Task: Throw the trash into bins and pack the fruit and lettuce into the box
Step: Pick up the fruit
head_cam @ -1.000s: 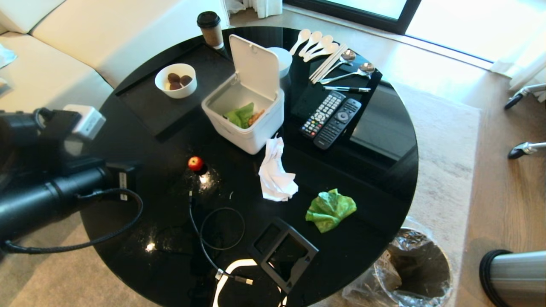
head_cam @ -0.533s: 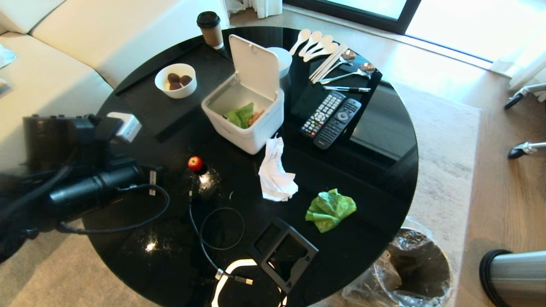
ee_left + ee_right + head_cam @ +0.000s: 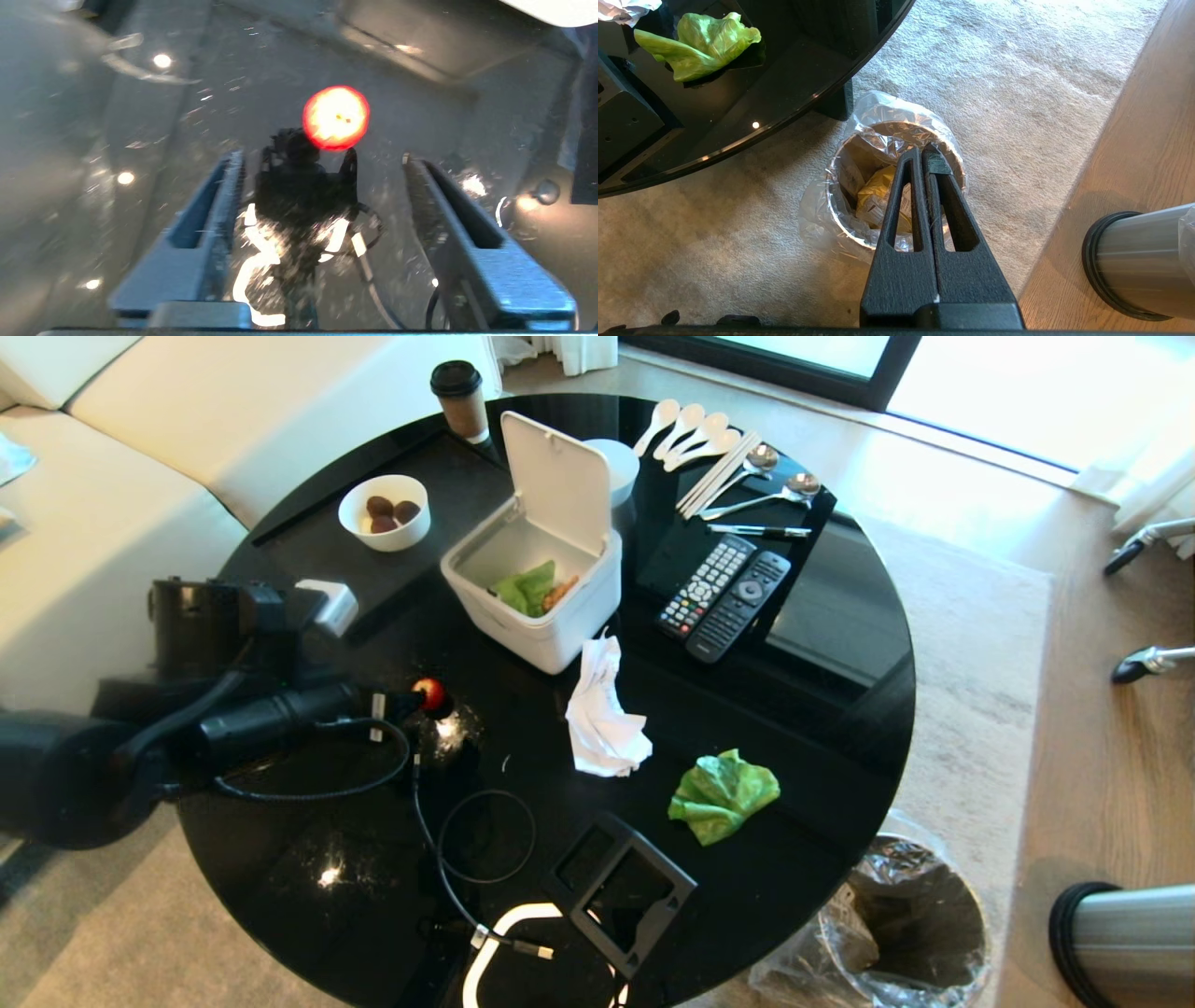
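Observation:
A small red apple [image 3: 428, 693] [image 3: 335, 117] lies on the black round table [image 3: 822, 728]. My left gripper [image 3: 322, 158] reaches in from the table's left edge, open, its fingertips just short of the apple and empty. The white box [image 3: 551, 616] stands behind with its lid up and a lettuce leaf [image 3: 527, 590] inside. A crumpled white tissue [image 3: 602, 719] and a second lettuce leaf [image 3: 724, 795] lie on the table. My right gripper [image 3: 922, 151] hangs shut and empty over a lined steel bin [image 3: 840, 186] that holds the yellow wrapper [image 3: 875, 193].
A second steel bin [image 3: 1130, 938] lies on the floor at the right. On the table are a black framed tray [image 3: 621, 891], a looped cable [image 3: 467, 840], two remotes [image 3: 724, 597], a bowl [image 3: 384, 511], a coffee cup [image 3: 459, 397] and spoons [image 3: 691, 429].
My left arm has swung right across the table edge up to the red apple, and its gripper has gone from shut to open. The right arm has not moved.

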`<state>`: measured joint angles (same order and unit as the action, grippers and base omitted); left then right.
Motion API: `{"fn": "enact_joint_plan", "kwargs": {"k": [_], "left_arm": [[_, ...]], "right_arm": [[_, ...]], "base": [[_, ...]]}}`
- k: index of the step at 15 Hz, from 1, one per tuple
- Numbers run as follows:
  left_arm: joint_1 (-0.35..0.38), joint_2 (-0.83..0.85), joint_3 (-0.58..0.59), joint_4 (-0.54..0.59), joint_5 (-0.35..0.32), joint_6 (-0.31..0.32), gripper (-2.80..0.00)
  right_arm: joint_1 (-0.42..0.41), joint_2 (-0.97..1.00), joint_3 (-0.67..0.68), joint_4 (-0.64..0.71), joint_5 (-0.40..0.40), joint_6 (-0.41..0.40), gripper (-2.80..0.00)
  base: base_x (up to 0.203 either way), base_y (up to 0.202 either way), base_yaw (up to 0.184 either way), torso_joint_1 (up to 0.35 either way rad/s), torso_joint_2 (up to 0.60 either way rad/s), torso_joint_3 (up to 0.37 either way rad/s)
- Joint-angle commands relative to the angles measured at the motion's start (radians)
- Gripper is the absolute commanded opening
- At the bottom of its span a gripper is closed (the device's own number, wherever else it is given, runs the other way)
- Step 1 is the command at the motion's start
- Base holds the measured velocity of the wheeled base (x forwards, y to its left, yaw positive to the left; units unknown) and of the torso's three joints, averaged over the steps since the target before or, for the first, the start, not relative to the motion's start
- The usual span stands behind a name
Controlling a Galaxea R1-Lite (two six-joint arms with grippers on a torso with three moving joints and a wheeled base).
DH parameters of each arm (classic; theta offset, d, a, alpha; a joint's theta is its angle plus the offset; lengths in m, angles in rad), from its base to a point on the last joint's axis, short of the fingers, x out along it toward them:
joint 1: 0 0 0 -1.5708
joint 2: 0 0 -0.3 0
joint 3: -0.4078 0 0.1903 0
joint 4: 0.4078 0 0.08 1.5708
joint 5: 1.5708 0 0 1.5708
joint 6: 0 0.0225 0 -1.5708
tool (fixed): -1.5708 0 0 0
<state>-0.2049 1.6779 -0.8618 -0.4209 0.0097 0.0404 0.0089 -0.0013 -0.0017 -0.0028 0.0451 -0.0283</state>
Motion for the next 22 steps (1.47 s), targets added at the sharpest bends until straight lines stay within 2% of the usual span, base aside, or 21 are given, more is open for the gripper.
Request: {"fn": "enact_joint_plan", "kwargs": {"k": [1, 11, 22], "left_arm": [[0.0, 0.055, -0.034, 0.002, -0.034, 0.003, 0.0], [-0.013, 0.142, -0.138, 0.014, -0.048, 0.021, 0.0], [-0.039, 0.196, -0.155, 0.005, -0.046, 0.027, 0.0]], "right_arm": [[0.0, 0.001, 0.0, 0.0, 0.001, -0.001, -2.8], [0.0, 0.001, 0.0, 0.0, 0.001, -0.001, -2.8], [0.0, 0.001, 0.0, 0.0, 0.001, -0.001, -2.8]], "base": [[0.0, 0.0, 0.0, 0.0, 0.0, 0.0], [0.0, 0.0, 0.0, 0.0, 0.0, 0.0], [0.0, 0.0, 0.0, 0.0, 0.0, 0.0]]}}
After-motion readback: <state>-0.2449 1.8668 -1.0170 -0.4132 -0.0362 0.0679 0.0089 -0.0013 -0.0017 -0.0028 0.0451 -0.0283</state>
